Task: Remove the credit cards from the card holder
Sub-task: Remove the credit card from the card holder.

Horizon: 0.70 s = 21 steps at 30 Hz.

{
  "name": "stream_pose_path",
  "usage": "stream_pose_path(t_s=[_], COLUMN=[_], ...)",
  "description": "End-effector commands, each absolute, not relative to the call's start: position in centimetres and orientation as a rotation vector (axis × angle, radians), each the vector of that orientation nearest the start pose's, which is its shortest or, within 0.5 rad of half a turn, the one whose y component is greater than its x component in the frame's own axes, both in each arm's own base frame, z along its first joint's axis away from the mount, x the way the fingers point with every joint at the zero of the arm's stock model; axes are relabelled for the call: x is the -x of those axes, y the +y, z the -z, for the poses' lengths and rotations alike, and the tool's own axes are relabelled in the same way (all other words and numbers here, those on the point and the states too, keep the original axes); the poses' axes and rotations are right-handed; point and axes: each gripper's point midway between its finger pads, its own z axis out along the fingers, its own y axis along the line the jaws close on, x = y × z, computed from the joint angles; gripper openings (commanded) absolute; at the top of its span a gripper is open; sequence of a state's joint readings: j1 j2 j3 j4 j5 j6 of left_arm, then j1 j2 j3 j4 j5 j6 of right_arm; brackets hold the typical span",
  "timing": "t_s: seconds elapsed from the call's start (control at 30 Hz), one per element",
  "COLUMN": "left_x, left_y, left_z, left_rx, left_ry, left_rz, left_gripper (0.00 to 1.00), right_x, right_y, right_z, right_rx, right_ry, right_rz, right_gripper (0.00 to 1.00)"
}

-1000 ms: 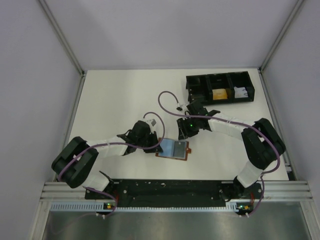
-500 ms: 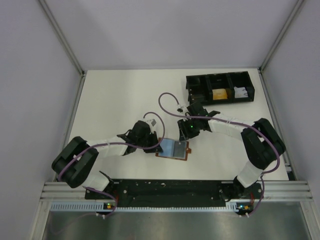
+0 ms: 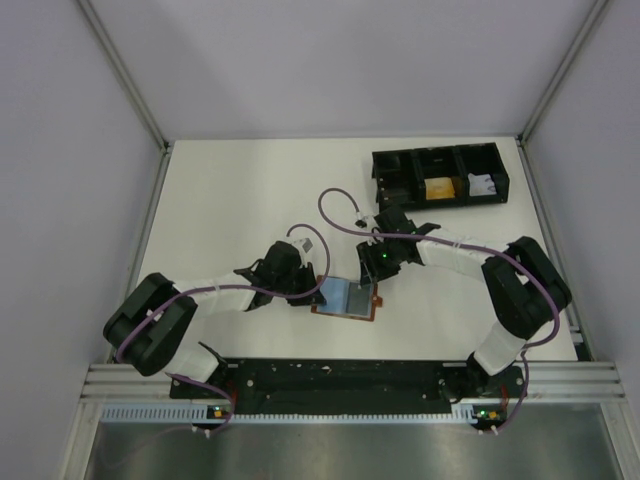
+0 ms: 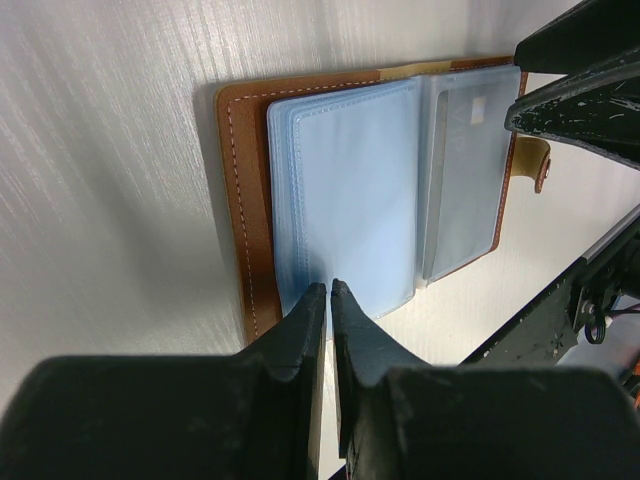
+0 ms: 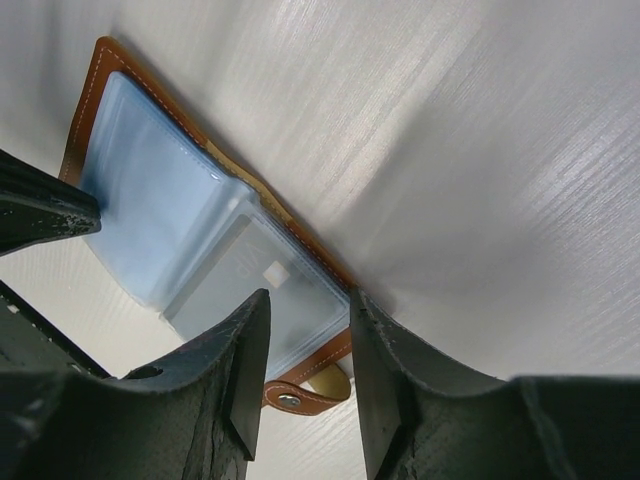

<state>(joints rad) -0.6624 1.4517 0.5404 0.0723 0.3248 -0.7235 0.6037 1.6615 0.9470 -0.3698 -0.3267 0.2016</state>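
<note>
On the white counter, near its front edge and about midway across, the card holder lay open and flat, brown cover down, between the two arms. The left fingers reached it from the left side and were closed almost together, pinching the edge of the stack of blue plastic sleeves that covered the left half. On the right half lay a clearer sleeve with a pale card showing through it, and the closure tab stuck out from the holder's right edge. The right fingers came in from the right and stood partly open, gripping nothing, with the corner of that clearer sleeve and the brown edge in the gap between them; I could not tell whether they touched it. Well apart at the right rear stood a black three-compartment tray, with something yellow in its middle compartment and something white in its right one.
</note>
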Motion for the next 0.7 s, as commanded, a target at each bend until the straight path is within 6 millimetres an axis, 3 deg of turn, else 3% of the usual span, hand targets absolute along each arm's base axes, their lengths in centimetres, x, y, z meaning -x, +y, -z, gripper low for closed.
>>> stream_pose_path(t_s=[0.0, 0.27, 0.67], left_x=[-19.4, -19.4, -19.4], left_y=[-25.5, -25.5, -25.4], left_z=[-1.4, -1.4, -1.5], left_rx=[-0.098, -0.1, -0.096], left_ry=[2.651, 2.65, 2.646], left_rz=[0.929, 0.928, 0.928], left_gripper=[0.11, 0.11, 0.11], right_x=[-24.6, -24.4, -24.0], right_y=[25.0, 25.6, 28.2], right_z=[-4.6, -5.6, -8.1], right_rx=[0.651, 0.658, 0.652], right_ry=[2.631, 2.609, 2.544], right_rz=[-0.722, -0.774, -0.993], right_gripper=[0.37, 0.34, 0.27])
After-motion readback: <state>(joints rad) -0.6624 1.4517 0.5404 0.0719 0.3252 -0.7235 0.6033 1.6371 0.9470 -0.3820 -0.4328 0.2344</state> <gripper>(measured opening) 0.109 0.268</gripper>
